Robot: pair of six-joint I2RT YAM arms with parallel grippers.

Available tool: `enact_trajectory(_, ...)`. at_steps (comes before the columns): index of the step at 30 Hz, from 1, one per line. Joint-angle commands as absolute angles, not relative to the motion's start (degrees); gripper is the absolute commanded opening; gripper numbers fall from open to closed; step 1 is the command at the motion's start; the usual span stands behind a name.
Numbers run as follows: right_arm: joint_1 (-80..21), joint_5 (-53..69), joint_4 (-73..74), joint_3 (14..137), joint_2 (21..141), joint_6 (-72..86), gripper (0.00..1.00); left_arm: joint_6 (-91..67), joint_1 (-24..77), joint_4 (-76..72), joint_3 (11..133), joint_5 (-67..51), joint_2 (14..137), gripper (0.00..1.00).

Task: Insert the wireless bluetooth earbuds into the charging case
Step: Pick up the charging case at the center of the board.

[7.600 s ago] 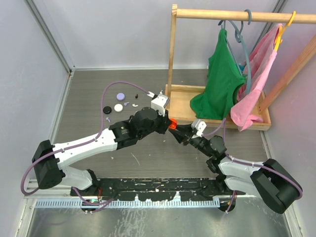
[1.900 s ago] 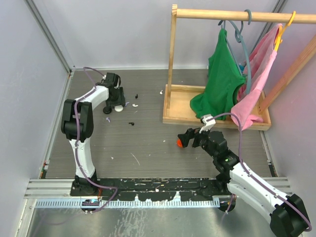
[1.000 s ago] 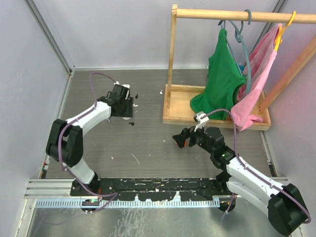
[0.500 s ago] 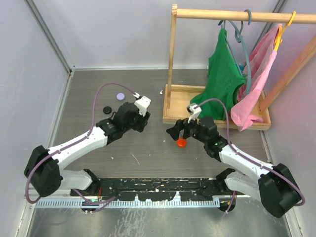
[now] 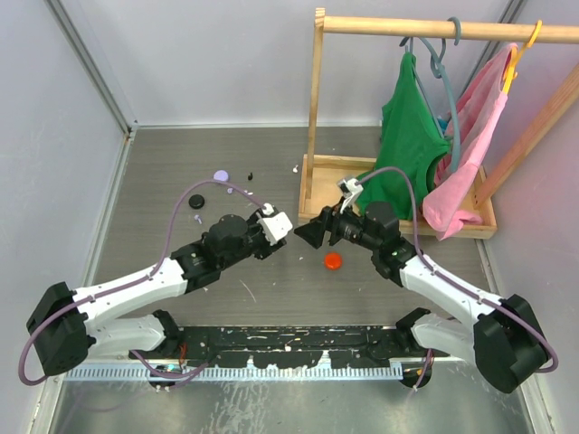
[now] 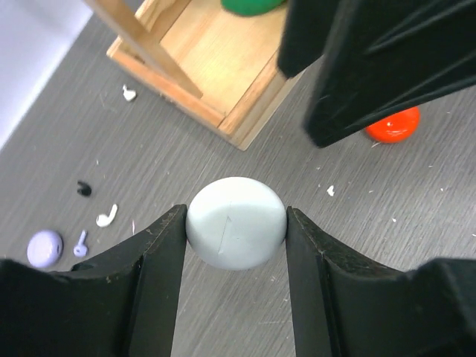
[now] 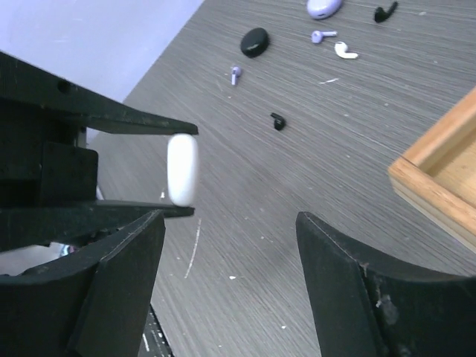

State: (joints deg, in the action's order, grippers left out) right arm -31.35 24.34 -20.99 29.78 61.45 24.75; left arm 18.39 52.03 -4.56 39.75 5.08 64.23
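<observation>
Table (image 5: 172, 154): grey wood-grain top. Wooden clothes rack (image 5: 314, 99) at far right, with its base tray (image 5: 327, 192) on the table. A green garment (image 5: 407, 154) and a pink garment (image 5: 472, 136) hang from the rail, their lower ends lying in the tray.

Left arm reaches in from near left to table centre. Left gripper (image 5: 279, 226) is clamped on the white charging case (image 6: 236, 222): a round, smooth pod, one finger (image 6: 160, 256) pressed on each side, held clear of the table. The right wrist view shows the case edge-on and its lid closed.

Right arm comes in from near right. Right gripper (image 5: 308, 233) faces the left gripper, close to the case but not touching it. Its jaws are spread wide with nothing between them.

Red round case (image 5: 333, 261): on the table, just nearer than the two grippers. Lilac round case (image 5: 220, 175) and black round case (image 7: 254, 42): far left, well apart from the grippers.

Earbuds all loose on the table, none in a case:
- lilac earbud (image 7: 324, 35) just beside the lilac round case; second lilac earbud (image 7: 235, 74) near the black round case
- white earbud (image 7: 345, 50) beside the first lilac one; another white earbud (image 6: 129, 93) close to the tray's far-left corner
- black earbud (image 7: 384, 11) far side; second black earbud (image 7: 277, 120) alone, nearer centre
</observation>
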Motion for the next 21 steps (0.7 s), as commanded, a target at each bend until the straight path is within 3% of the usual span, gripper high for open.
enact_trajectory(1, -31.2, 29.6, -26.5, 33.2, 62.5, 28.3, 0.75, 25.7, 54.0, -13.2, 39.5, 1.9, 61.8, 0.43)
enact_trajectory(21, -34.3, 37.2, -28.5, 36.0, 68.6, 28.5, 0.59, 30.5, 58.3, -12.2, 42.0, 2.5, 62.7, 0.44)
